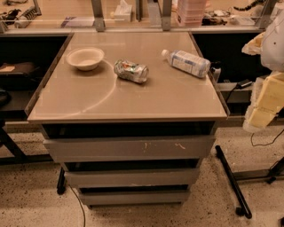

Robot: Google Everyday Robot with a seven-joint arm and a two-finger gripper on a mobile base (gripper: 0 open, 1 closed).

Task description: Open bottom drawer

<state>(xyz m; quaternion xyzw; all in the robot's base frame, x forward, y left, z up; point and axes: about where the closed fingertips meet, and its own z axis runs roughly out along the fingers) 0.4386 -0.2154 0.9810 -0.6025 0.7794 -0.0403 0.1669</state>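
White round bowl (85,58) left on the glossy beige top (146,99); crumpled can (131,71) mid. Bottom drawer (134,197) is lowest of three, a slim flat grey front. Clear bottle (186,62) lies sideways. Gripper (265,99) at far right, beside the cabinet; it's fully open.

Random stuff sitting on the beige worktop (133,99)

White bowl (85,58) at the back left, a dented can (131,71) on its side just right of it, and a plastic bottle (186,62) lying down near the right edge. There's a tissue box (123,9) on the shelf behind, and speckled floor (248,146) below.
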